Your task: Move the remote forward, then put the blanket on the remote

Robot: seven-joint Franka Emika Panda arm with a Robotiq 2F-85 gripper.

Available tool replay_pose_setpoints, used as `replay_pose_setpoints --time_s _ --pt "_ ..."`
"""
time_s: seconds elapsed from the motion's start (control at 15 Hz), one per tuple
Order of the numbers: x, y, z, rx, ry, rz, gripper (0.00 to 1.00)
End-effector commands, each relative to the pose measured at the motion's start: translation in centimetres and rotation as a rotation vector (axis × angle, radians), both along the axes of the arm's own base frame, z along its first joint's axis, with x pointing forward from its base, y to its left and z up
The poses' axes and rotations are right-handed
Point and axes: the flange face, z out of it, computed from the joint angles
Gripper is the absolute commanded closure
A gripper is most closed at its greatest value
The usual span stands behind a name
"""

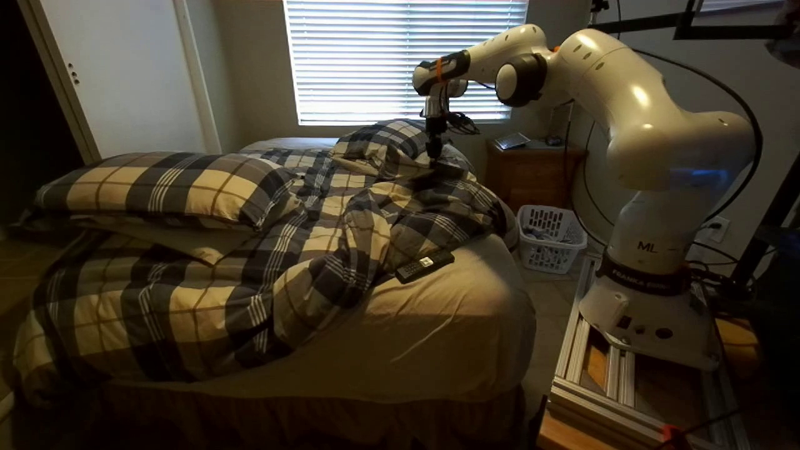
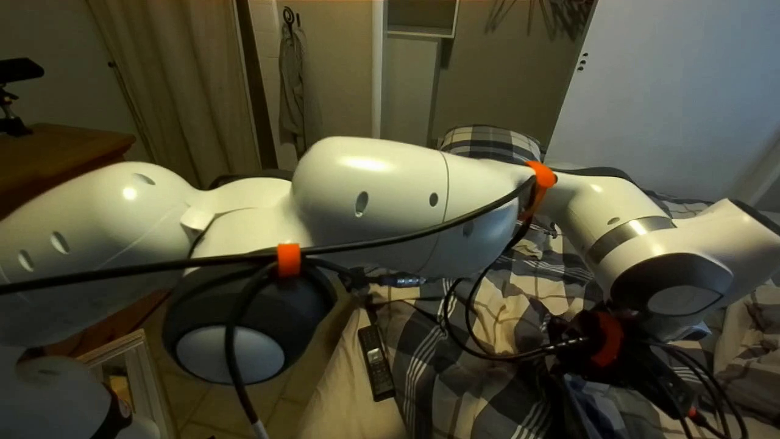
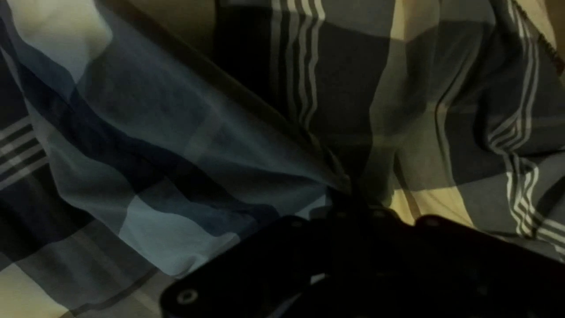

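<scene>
The black remote (image 1: 424,267) lies uncovered on the cream sheet near the bed's edge, close beside the blanket's edge. It also shows in an exterior view (image 2: 376,363). The plaid blanket (image 1: 325,240) spreads over most of the bed in bunched folds; it also shows in an exterior view (image 2: 439,372). My gripper (image 1: 434,156) points down over the far part of the bed, beyond the remote. In the wrist view the dark jaws (image 3: 344,210) are shut on a pinched fold of the blanket (image 3: 150,101), whose creases run into the fingertips. The remote is out of the wrist view.
A plaid pillow (image 1: 169,187) lies on the bed's left side and another (image 1: 387,140) near the window. A white laundry basket (image 1: 551,240) and a wooden nightstand (image 1: 531,172) stand between bed and wall. Cables (image 2: 487,353) hang from the arm.
</scene>
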Motion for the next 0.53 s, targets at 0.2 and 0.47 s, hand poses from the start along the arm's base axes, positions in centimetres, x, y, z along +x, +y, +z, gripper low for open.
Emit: replay_pose_setpoints --time_s 0.2,0.47 --pt "-4.7 1.3 2.2 -0.026 0.120 0.185 1.00" --pt "-6.3 3.1 3.3 -0.054 0.149 0.251 1.00"
